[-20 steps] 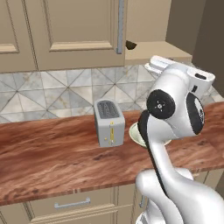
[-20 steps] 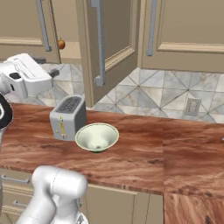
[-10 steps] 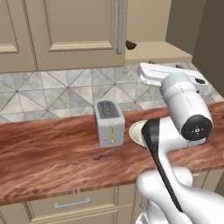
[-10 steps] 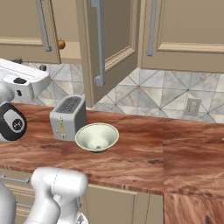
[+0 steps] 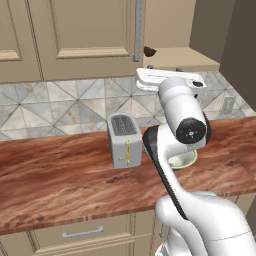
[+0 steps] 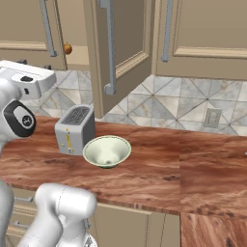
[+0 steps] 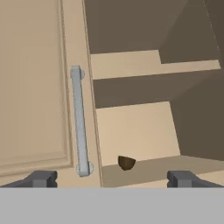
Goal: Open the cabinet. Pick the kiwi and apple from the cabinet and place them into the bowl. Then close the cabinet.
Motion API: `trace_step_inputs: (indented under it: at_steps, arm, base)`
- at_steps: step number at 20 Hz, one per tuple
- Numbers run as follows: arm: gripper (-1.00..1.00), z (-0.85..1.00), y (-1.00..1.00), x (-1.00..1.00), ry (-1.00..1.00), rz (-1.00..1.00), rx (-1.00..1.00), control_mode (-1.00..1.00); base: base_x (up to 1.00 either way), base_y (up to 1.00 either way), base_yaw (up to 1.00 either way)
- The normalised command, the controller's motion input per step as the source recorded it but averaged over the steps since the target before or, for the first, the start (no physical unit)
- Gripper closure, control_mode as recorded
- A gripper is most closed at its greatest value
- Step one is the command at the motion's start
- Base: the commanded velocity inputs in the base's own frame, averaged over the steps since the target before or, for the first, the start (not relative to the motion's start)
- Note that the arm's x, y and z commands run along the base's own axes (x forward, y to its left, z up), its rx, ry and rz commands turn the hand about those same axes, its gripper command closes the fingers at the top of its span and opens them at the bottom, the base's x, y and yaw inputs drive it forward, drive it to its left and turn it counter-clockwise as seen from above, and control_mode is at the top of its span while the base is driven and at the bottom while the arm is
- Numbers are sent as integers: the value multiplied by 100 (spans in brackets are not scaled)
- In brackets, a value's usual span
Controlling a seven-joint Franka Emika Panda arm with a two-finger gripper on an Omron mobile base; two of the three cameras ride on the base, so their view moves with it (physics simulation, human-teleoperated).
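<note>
**Hand view: cabinet open, gripper lined up on the kiwi**

Hand view has the kiwi [image 7: 127,162] at lower centre, a small dark lump toward the back of the bottom shelf. The gripper [image 7: 112,178] frames it from the bottom edge with its 2 fingertips [image 7: 43,178] spread wide and nothing between them, which suits an approach that straddles the fruit. To the left stands the closed door with its long silver handle [image 7: 79,120].

Left base view shows the kiwi [image 5: 149,51] at upper centre on the shelf of the cabinet [image 5: 192,35], with the arm raised just below it.

Right base view puts the apple [image 6: 67,48] at upper left inside the cabinet, left of the swung-out door [image 6: 128,38]. The bowl [image 6: 106,151] waits at centre on the counter [image 6: 193,164], just beside the toaster [image 6: 74,129], near enough below the shelf for a short drop. Both fruits are yet to be picked.
</note>
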Motion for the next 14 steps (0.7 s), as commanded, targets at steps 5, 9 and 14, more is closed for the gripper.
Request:
trace_step_inputs:
  at_steps: [5,9,14]
  arm:
    - [-100,0,52,94,6,0,-4,-100]
    - [-100,0,26,95,1,0,-6,-100]
    - [-100,0,2,70,1,0,-1,-100]
  base:
    - [0,0,0]
    - [0,0,0]
    - [0,0,0]
